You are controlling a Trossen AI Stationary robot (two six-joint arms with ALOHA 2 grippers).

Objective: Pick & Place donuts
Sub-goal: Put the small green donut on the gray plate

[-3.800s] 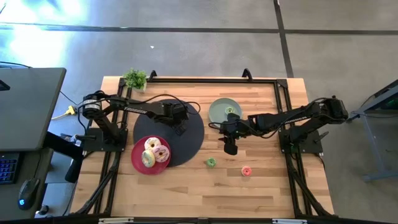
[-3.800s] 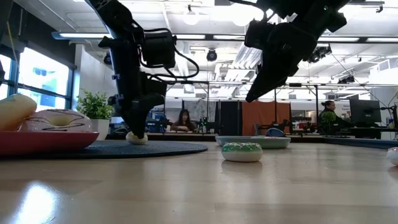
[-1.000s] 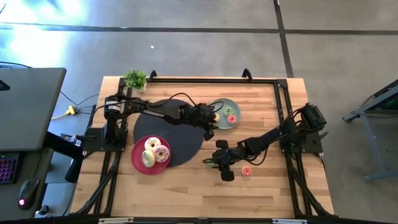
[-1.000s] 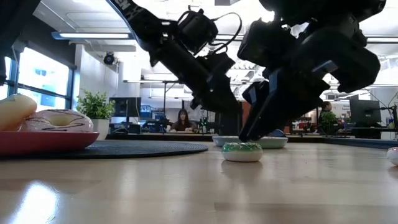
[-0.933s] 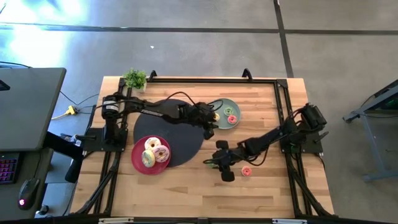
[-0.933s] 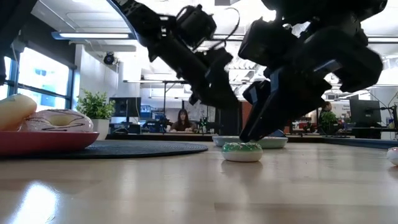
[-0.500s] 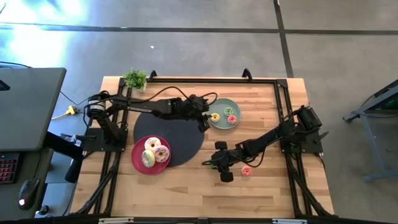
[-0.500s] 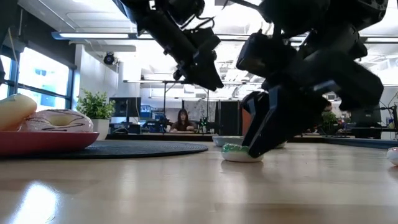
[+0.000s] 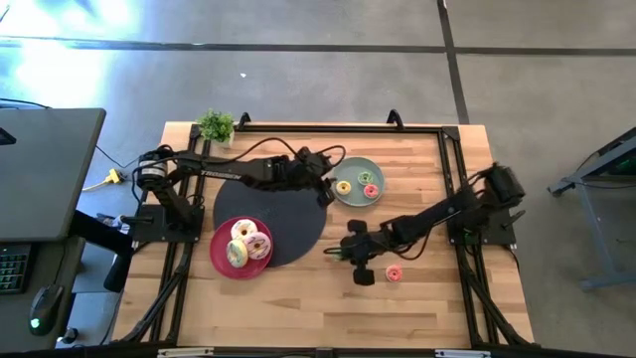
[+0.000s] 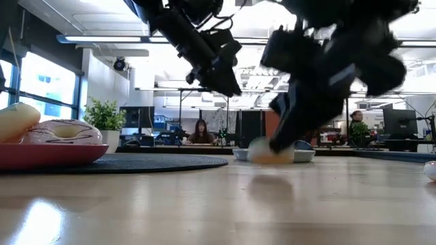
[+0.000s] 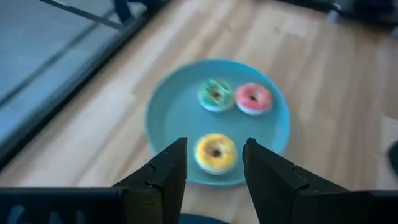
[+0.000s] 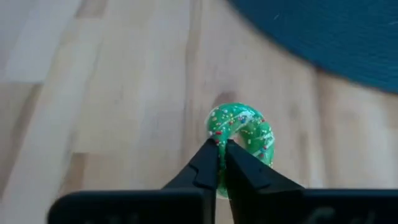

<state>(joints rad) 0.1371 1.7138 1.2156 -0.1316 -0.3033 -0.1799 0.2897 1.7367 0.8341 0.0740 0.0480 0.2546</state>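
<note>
My right gripper [image 12: 221,148] is shut on a tiny green donut [image 12: 244,133], low over the wood near the black mat's right edge [image 9: 340,256]. My left gripper [image 11: 214,148] hangs open above the sage-green plate [image 9: 370,169], touching nothing. That plate holds a yellow [image 11: 215,153], a green [image 11: 216,95] and a pink tiny donut [image 11: 253,98]. A red-pink tiny donut [image 9: 394,272] lies on the table. Three larger donuts [image 9: 247,245] lie on the red plate [image 9: 221,261]. My right gripper pinches the green donut's rim [image 12: 217,132] between its two fingertips, on the side nearest the gripper. The fingers slant down from the table's right. In the low view the donut [image 10: 271,151] hangs just above the tabletop, tilted below the fingers.
The big black round mat [image 9: 288,214] lies at centre left, with the red plate overlapping its near edge. A small potted plant [image 9: 216,125] stands at the far left corner. Black frame rails [image 9: 452,169] run along the table's sides. People sit in the room beyond.
My right gripper has come down onto the green donut, shut on its rim and raised it just off the table. My left gripper has risen and moved from over the black mat to the sage-green plate, opening wider.
</note>
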